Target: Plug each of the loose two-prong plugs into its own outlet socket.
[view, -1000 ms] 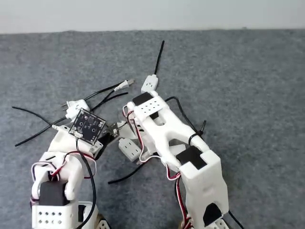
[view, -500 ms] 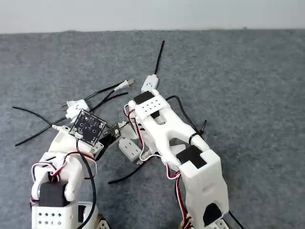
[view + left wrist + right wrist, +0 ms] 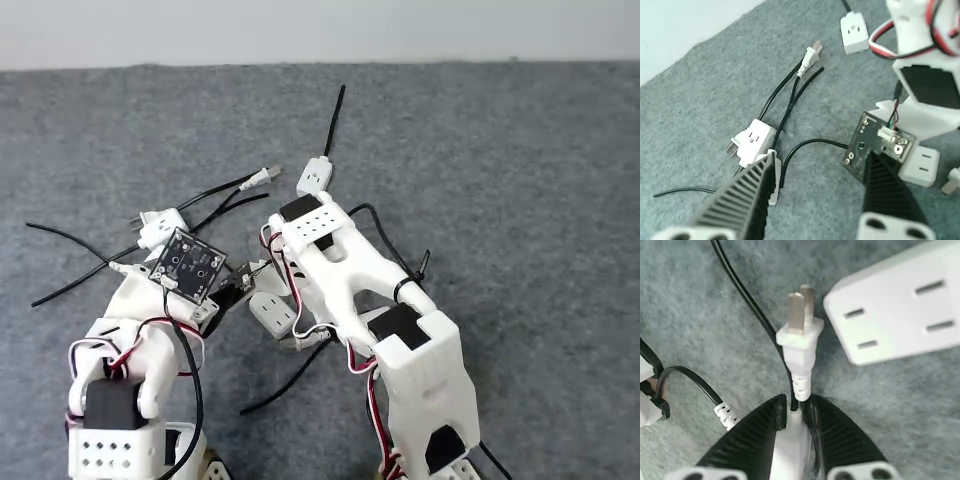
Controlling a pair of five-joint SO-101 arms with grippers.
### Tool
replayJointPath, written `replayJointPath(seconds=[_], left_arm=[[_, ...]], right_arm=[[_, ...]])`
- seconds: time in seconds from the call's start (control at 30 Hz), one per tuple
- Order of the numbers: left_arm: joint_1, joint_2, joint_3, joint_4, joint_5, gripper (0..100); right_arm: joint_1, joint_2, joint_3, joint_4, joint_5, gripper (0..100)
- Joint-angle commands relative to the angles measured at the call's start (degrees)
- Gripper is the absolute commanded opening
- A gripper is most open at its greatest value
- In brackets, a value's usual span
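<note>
With the two-prong plug clamped by its strain relief in the right gripper and held just beside the outlet socket, prongs off its slots, the socket may be shoved aside unless it is steadied by the wide-spread left gripper.

The plug was white, with prongs of dull brass colour, and the cords were black. The outlet was white with dark slots. The carpet was grey and speckled. The left arm and the right arm were white, with red wires; the fingers were black and ribbed.
</note>
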Motion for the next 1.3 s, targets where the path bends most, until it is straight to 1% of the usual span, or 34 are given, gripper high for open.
replayJointPath(seconds=[0.0, 0.1, 0.2, 0.4, 0.7, 0.8, 0.9, 0.93, 1.0, 1.1, 1.17, 1.27], left_arm=[[-0.18, 0.09, -0.13, -2.11, -0.44, 25], [-0.18, 0.09, -0.13, -2.11, -0.44, 25], [-0.18, 0.09, -0.13, -2.11, -0.44, 25], [-0.44, 0.09, -0.22, -2.11, -0.44, 25], [-0.7, 0.09, -0.57, -2.11, -0.35, 25], [-0.79, 0.09, -1.45, -1.76, 0.0, 26], [-3.52, 0.09, -2.33, -2.11, 1.05, 26], [-4.92, 0.09, -3.12, -2.11, 1.32, 26], [-7.47, 0.09, -4.53, -2.11, 3.08, 26], [-8.79, 0.09, -5.32, -2.11, 5.01, 26], [-8.79, 0.09, -5.32, -2.11, 4.92, 26], [-8.88, 0.09, -5.32, -2.11, 4.92, 26]], right_arm=[[-3.03, -1.8, 0.35, 2.86, 0.97, 1.7], [-2.95, -1.98, -0.97, 3.38, 0.18, 1.9], [-2.95, -1.89, -3.34, 2.95, -4.75, 1.9], [-3.3, -1.36, -5.27, 1.8, -11.43, 2.0], [-4.0, -1.89, -6.68, 1.36, -13.19, 2.0], [-4.09, -1.89, -9.23, 1.45, -15.74, 2.0], [-4.18, -1.8, -11.16, 1.54, -16.35, 2.1], [-4.26, -1.54, -11.52, 1.54, -16.79, 2.8], [-4.7, -1.36, -11.6, 1.27, -18.11, 8.3], [-5.05, -1.36, -11.6, 1.45, -20.04, 22.6], [-5.23, -1.36, -11.6, 1.45, -20.22, 28.8], [-5.49, -1.71, -11.69, 1.45, -20.31, 27.1]])
